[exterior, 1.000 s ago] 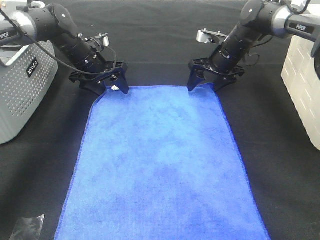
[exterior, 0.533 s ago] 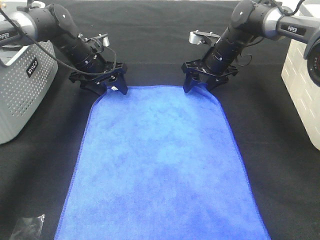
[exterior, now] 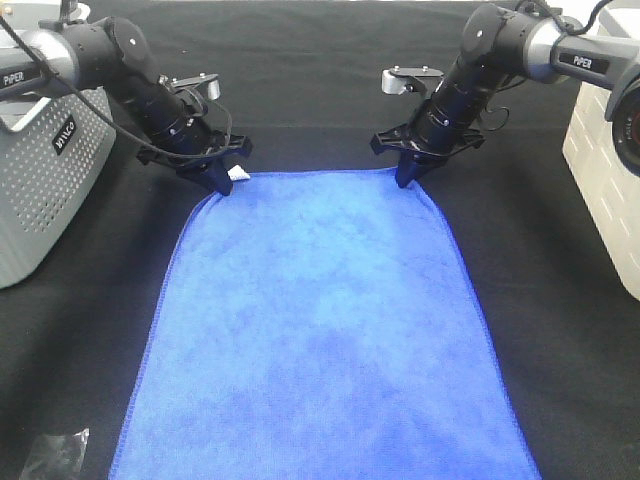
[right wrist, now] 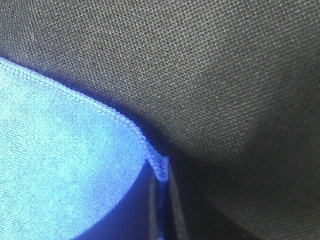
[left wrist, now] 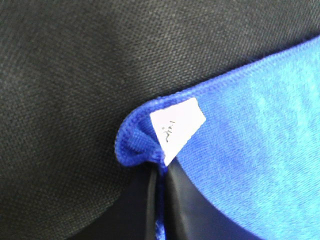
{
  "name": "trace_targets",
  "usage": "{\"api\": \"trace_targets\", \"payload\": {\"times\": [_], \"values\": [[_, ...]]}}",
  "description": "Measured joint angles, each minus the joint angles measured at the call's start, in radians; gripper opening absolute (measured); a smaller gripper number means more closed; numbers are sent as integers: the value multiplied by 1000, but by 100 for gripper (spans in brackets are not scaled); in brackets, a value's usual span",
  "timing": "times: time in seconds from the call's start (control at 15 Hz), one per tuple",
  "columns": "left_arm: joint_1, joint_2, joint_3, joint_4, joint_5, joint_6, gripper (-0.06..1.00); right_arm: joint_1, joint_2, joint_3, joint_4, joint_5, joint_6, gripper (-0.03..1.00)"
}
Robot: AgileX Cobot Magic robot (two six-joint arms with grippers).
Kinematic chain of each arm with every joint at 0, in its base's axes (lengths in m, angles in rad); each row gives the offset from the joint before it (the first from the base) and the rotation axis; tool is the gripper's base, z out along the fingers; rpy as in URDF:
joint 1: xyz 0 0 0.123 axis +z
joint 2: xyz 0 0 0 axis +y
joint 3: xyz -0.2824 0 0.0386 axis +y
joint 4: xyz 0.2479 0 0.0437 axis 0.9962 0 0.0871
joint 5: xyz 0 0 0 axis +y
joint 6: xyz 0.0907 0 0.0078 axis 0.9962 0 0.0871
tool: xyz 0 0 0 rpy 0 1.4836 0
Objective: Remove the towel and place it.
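Pinching towel (exterior: 320, 330) corners, jaws mostly hidden

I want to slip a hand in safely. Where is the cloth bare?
Bare black table cloth lies between the towel and white bin, and behind both claws. Crowded: far corners, pinched by left claw and right claw.

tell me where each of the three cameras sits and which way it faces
Exterior high: mounted high, looking down on the blue towel spread on the black table cloth; both arms show, the left gripper and right gripper at the towel's far corners.
Left wrist: on the left arm, looking close along the fingers at the pinched corner with the white tag.
Right wrist: on the right arm, looking along its fingers at the other pinched corner.
Shared: exterior high and left wrist both show the tag.
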Motion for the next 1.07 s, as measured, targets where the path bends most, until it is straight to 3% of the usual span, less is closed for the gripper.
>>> {"api": "trace_targets", "payload": {"times": [0.27, 0.53, 0.73, 1.07], "values": [[-6, 4, -85, 87, -24, 4, 0, 4, 3, -96, -55, -49, -23, 0], [-6, 3, -189, 103, -151, 20, 0, 6, 3, -233, -112, -139, -25, 0], [-6, 3, -209, 108, -278, 81, 0, 6, 3, -235, -120, -211, -25, 0], [-6, 4, -209, 114, -399, 133, 0, 6, 3, -235, -123, -300, -28, 0]]}}
